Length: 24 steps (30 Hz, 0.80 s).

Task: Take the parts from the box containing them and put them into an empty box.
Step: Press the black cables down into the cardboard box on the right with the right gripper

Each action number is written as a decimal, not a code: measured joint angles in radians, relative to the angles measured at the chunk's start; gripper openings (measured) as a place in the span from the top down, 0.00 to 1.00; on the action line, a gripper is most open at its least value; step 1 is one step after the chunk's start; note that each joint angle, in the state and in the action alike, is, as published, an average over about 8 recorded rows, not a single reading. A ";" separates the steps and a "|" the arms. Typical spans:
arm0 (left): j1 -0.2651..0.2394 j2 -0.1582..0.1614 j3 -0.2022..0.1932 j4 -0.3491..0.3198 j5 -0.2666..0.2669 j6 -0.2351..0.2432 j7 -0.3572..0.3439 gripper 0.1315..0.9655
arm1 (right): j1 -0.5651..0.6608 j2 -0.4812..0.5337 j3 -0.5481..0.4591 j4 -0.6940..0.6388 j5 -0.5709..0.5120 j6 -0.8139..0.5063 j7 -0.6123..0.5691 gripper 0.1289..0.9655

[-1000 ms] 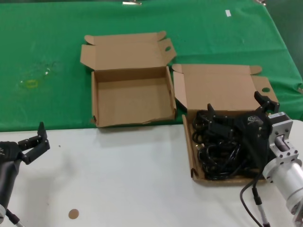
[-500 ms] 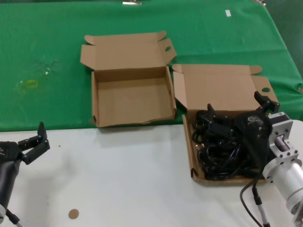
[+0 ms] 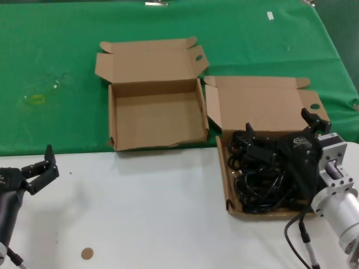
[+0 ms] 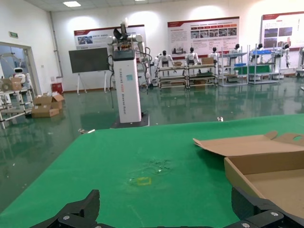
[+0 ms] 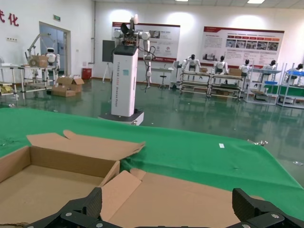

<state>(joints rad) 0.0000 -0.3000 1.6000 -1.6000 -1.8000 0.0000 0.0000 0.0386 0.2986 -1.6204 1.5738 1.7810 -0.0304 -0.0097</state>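
The box containing the parts (image 3: pixel 263 103) lies open at the right, its lid back, and holds a tangle of black parts (image 3: pixel 255 188). The empty box (image 3: pixel 154 120) lies open to its left, on the green cloth. My right gripper (image 3: pixel 277 122) is open and empty, just above the black parts, its fingers spread across the box. In the right wrist view its fingertips (image 5: pixel 83 209) frame the parts box's lid (image 5: pixel 190 199), with the empty box (image 5: pixel 42 183) to the left. My left gripper (image 3: pixel 38 162) is open and empty, low at the near left over the white table. The left wrist view (image 4: pixel 166 216) shows the empty box's edge (image 4: pixel 266 164).
A green cloth (image 3: pixel 56 67) covers the far half of the table and a white surface (image 3: pixel 140 213) the near half. A small brown disc (image 3: pixel 86 253) lies near the front edge. A yellow mark (image 3: pixel 37 99) is on the cloth at the left.
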 joint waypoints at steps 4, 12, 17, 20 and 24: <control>0.000 0.000 0.000 0.000 0.000 0.000 0.000 0.00 | 0.000 0.000 0.000 0.000 0.000 0.000 0.000 0.00; 0.000 0.000 0.000 0.000 0.000 0.000 0.000 0.00 | 0.000 0.000 0.000 0.000 0.000 0.000 0.000 0.00; 0.000 0.000 0.000 0.000 0.000 0.000 0.000 0.02 | 0.000 0.000 0.000 0.000 0.000 0.000 0.000 0.00; 0.000 0.000 0.000 0.000 0.000 0.000 0.000 0.03 | 0.000 0.000 0.000 0.000 0.000 0.000 0.000 0.00; 0.000 0.000 0.000 0.000 0.000 0.000 0.000 0.06 | 0.000 0.000 0.000 0.000 0.000 0.000 0.000 0.00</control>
<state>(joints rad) 0.0000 -0.3000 1.6000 -1.6000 -1.8000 0.0000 0.0000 0.0386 0.2986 -1.6204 1.5738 1.7810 -0.0304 -0.0097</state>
